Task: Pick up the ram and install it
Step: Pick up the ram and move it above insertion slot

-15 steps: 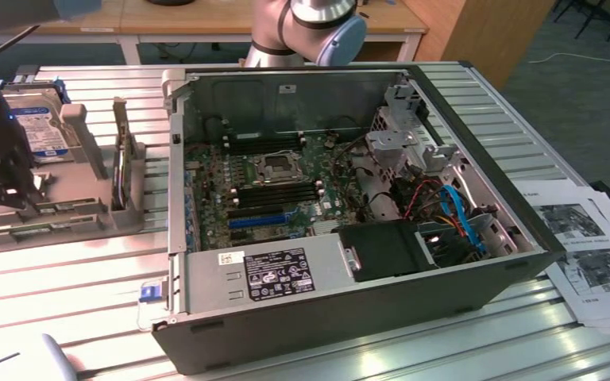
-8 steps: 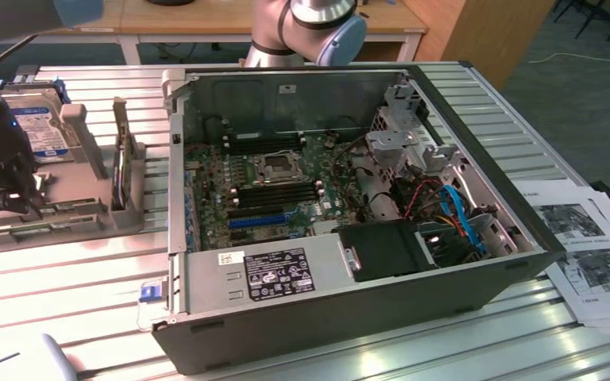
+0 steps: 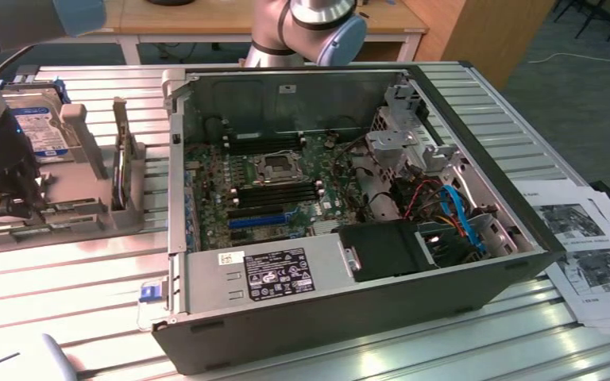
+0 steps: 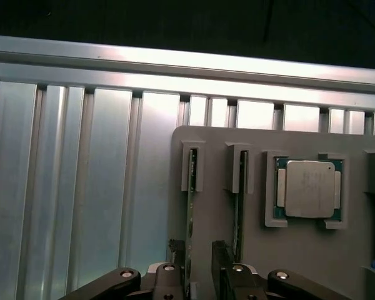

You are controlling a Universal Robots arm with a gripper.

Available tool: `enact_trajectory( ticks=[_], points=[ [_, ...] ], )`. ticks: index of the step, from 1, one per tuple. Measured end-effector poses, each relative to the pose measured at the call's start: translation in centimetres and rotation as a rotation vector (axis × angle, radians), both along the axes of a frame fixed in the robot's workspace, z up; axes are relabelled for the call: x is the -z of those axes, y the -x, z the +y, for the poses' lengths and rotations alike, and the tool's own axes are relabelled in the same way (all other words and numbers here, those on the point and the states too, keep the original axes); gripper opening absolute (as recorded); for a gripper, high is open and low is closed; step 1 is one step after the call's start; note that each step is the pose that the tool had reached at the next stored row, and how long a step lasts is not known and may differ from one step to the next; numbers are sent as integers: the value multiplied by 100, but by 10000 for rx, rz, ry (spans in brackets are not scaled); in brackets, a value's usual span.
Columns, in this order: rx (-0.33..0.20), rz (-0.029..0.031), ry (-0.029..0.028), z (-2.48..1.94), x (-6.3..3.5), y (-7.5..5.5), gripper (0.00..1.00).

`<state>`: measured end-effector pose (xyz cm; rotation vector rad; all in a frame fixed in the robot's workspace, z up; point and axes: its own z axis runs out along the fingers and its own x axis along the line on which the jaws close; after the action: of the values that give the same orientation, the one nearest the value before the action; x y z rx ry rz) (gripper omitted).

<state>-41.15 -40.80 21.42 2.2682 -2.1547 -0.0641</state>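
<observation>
Hovering over the ribbed aluminium table (image 4: 81, 187), the end effector (image 4: 197, 278) stands partly open astride the ram (image 4: 191, 170), gripping nothing.

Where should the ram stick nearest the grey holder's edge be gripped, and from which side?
Pinch the ram across its flat faces, mid-length, from straight above: it stands on edge in the grey holder, one end in a slot bracket, thin edge up. The open gripper straddles it.

The exterior view looks steeply down from well back over the ribbed aluminium table (image 3: 72, 286), with the open dark-grey computer case (image 3: 390, 305) at the centre. The wrist view looks straight down past the gripper (image 4: 197, 275), close above the table's edge. Both views share the flat grey plastic parts tray (image 3: 72, 226) (image 4: 300, 250).
</observation>
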Motion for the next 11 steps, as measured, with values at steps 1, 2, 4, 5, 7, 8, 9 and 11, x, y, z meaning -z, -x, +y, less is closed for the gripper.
enact_trajectory(
  ticks=[1, 2, 4, 5, 7, 8, 9, 11],
  points=[
    [1, 0, -1, -1, 10, 0, 31],
    [0, 0, 0, -2, 20, 0, 31],
    [0, -1, -1, -3, 38, 0, 31],
    [0, 0, 0, -3, 47, 0, 31],
    [0, 0, 0, -5, 64, 0, 31],
    [0, 0, -1, -5, 72, 0, 31],
    [0, 0, 0, -6, 80, 0, 31],
    [0, 0, 0, -7, 93, 0, 31]
  ],
)
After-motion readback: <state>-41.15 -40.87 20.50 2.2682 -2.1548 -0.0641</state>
